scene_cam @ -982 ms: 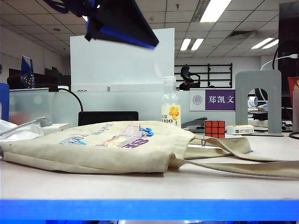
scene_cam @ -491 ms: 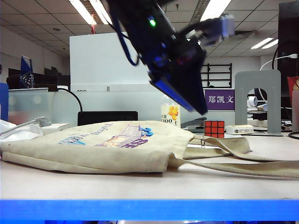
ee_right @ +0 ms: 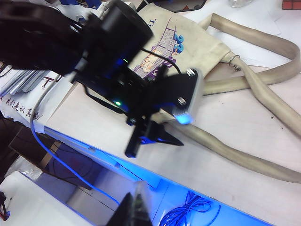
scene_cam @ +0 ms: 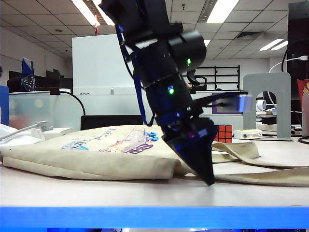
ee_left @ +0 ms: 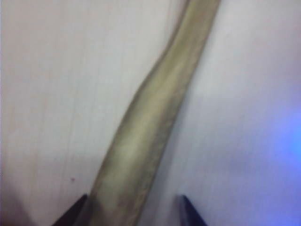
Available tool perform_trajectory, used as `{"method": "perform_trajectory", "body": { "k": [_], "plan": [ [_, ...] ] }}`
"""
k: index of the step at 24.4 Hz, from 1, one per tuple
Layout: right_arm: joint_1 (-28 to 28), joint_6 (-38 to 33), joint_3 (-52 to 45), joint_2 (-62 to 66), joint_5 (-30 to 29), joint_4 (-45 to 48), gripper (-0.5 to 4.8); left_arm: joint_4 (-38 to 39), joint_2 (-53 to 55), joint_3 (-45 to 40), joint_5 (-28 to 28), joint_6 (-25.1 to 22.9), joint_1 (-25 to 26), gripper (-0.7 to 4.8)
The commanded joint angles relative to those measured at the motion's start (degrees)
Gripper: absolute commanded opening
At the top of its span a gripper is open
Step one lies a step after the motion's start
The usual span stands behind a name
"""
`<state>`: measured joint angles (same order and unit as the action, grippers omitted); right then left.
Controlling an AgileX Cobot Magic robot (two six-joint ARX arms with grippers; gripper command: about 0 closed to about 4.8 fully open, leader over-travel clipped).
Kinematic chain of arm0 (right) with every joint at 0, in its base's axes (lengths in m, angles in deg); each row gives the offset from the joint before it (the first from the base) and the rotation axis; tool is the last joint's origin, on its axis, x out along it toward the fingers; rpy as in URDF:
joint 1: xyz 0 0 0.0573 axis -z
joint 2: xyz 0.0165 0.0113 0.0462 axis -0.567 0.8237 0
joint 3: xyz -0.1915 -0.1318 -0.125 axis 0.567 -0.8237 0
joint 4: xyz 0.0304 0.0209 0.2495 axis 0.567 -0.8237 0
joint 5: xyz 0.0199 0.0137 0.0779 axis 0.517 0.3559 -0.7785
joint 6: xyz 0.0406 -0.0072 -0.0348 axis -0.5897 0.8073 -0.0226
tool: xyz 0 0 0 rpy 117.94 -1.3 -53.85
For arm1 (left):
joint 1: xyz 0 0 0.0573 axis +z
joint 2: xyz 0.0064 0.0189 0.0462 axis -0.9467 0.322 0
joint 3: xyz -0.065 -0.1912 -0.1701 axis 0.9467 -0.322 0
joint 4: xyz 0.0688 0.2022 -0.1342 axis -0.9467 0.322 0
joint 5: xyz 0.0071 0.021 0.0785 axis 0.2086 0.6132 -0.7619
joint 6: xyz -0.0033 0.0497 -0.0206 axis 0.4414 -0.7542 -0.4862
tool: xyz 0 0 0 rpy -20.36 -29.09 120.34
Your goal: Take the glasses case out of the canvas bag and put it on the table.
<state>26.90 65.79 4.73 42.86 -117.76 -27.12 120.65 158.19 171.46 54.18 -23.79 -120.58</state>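
Observation:
The beige canvas bag (scene_cam: 96, 151) lies flat on the table (scene_cam: 96, 193), its printed side up, and its long straps (scene_cam: 260, 175) trail to the right. The glasses case is hidden. My left gripper (scene_cam: 207, 180) points down at the table just in front of the bag's mouth. In the left wrist view it (ee_left: 131, 217) is open, a dark fingertip (ee_left: 75, 214) on each side of a strap (ee_left: 155, 108). The right wrist view looks down on that arm over the bag (ee_right: 164, 33). My right gripper (ee_right: 135, 203) is shut and holds nothing, out past the table's front edge.
A red Rubik's cube (scene_cam: 225, 133) stands behind the bag, partly covered by the left arm. A grey metal bookend (scene_cam: 267, 104) stands at the back right. White papers (scene_cam: 14, 136) lie at the far left. Blue cables (ee_right: 193, 209) hang below the table edge.
The left arm has swung down from the top of the exterior view to the table and now stands over the strap in front of the bag, covering the bottle.

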Motion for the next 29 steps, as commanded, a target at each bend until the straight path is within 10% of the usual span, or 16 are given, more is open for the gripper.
{"method": "perform_trajectory", "body": {
  "k": [1,5,8,21,29],
  "plan": [
    [0.0,-0.2,0.28,0.07,-0.59,0.68,-0.05,-0.39,3.04,0.9,-0.15,0.22,-0.11,2.5],
    [-0.02,-0.17,0.26,0.07,-2.03,0.59,-0.05,-3.69,4.79,3.61,-0.13,2.12,-0.55,2.41],
    [-0.02,0.13,0.22,0.07,-1.95,0.59,-0.05,-5.29,4.81,7.5,5.88,9.14,-1.16,-0.03],
    [-0.02,4.61,0.17,0.15,-0.83,0.63,-0.05,-7.82,-4.74,20.83,10.54,18.69,0.76,-0.05],
    [-0.04,6.25,0.15,0.17,1.7,0.57,-0.05,14.43,-9.16,19.91,10.12,20.98,3.78,-0.05]
  ]
}}
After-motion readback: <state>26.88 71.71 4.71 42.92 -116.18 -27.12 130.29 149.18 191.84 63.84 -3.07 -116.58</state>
